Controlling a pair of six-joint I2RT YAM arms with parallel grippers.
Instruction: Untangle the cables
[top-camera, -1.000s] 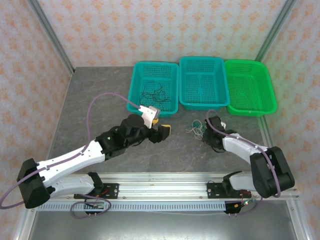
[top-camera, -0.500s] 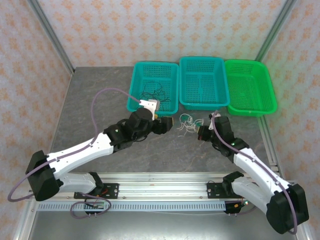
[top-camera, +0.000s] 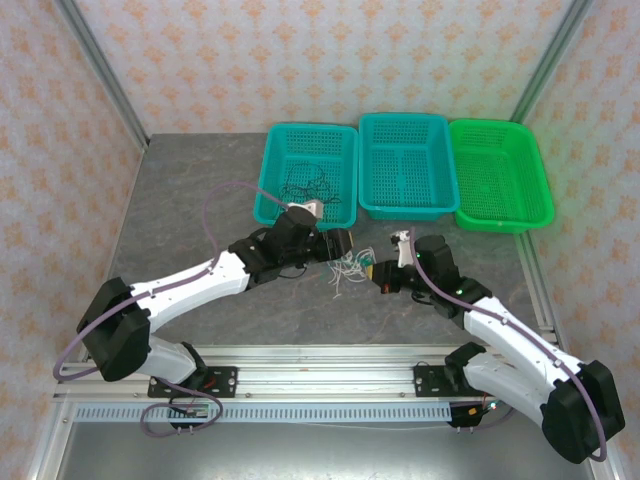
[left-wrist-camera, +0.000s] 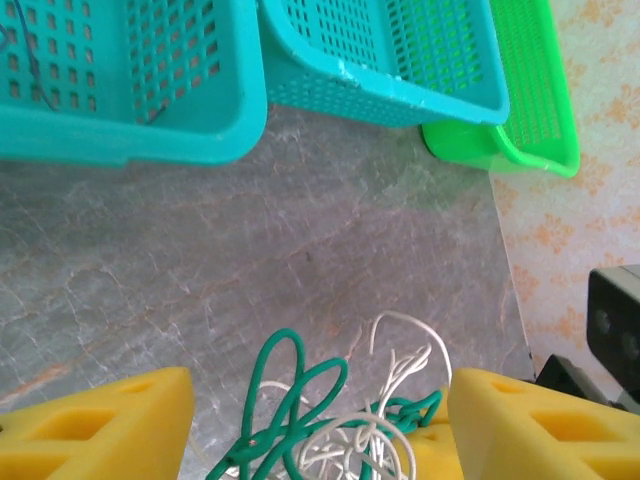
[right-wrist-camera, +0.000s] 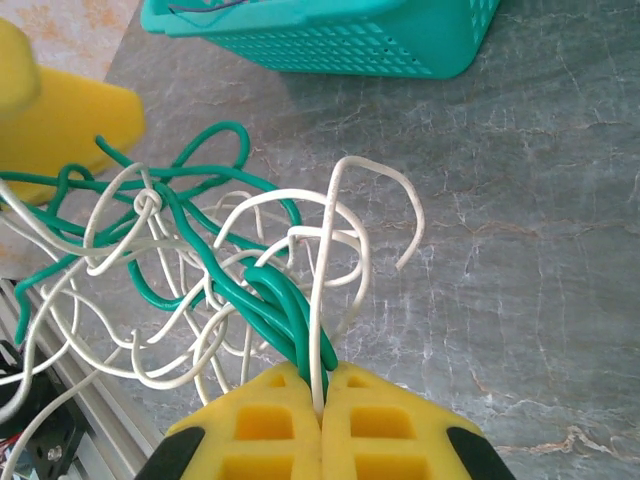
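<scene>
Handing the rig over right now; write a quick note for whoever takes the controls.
Right gripper: shut on strands of the knotted clump of thin green and white cables.
Left gripper: open, yellow fingers on either side of that clump.
Done: a thin black cable lies in the left teal mesh basket.
Left: pull green and white apart; they are knotted together.

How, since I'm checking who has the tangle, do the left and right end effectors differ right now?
The right end effector is shut on the cables, pinching green and white strands. The left end effector is open, its pads well apart, with the cables lying loose between them. The right one meets the clump from the right, the left one from the left. Both have yellow pads.
</scene>
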